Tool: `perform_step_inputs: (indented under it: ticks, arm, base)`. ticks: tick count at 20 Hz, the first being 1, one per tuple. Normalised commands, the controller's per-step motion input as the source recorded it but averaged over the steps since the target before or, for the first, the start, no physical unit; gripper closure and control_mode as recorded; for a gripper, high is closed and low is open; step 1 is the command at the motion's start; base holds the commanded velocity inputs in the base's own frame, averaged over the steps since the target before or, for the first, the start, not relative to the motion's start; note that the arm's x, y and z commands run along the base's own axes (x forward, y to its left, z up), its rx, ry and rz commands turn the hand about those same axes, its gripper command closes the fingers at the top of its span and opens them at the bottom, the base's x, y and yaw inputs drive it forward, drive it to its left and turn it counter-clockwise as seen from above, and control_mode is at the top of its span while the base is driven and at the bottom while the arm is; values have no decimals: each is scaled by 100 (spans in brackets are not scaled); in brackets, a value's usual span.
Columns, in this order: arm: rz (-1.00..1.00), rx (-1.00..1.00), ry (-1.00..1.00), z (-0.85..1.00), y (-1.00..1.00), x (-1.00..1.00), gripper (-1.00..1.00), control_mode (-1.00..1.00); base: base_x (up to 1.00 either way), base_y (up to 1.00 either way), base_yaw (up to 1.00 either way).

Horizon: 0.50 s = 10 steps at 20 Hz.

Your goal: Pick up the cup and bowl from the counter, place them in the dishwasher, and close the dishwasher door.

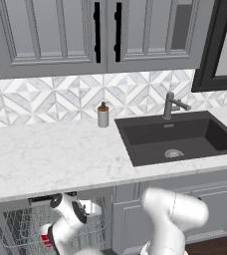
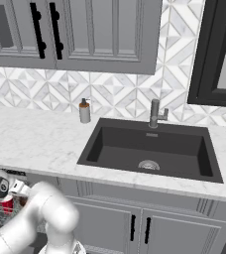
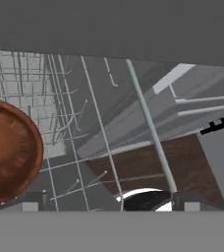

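Observation:
The dishwasher (image 1: 41,200) stands open under the counter (image 1: 51,154), and its grey wire rack (image 1: 21,226) is pulled out. The red cup (image 1: 46,238) (image 2: 7,204) stands in the rack beside my forearm. The brown bowl (image 3: 6,153) lies in the rack too, at the left of the hand view. My gripper (image 3: 106,203) is low over the rack wires, open, with nothing between its fingertips (image 3: 31,201), and the bowl is just left of it. A grey panel with a black bar (image 3: 219,125) at the right is a cabinet front.
A black sink (image 1: 177,137) with a grey faucet (image 1: 171,105) is set into the counter, and a grey soap dispenser (image 1: 103,115) stands left of it. Grey cabinet doors (image 2: 135,225) run under the sink. Dark wood floor (image 3: 143,165) shows beneath the rack.

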Motion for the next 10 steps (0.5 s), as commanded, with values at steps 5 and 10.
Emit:
perform_step_inputs:
  ticks: [5,10]
  arm:
    - [0,0,-19,75,0,-77,-100,-100]
    - [1,5,-19,91,-6,-67,-100,-100]
  base:
    - [0,0,0]
    - [0,0,0]
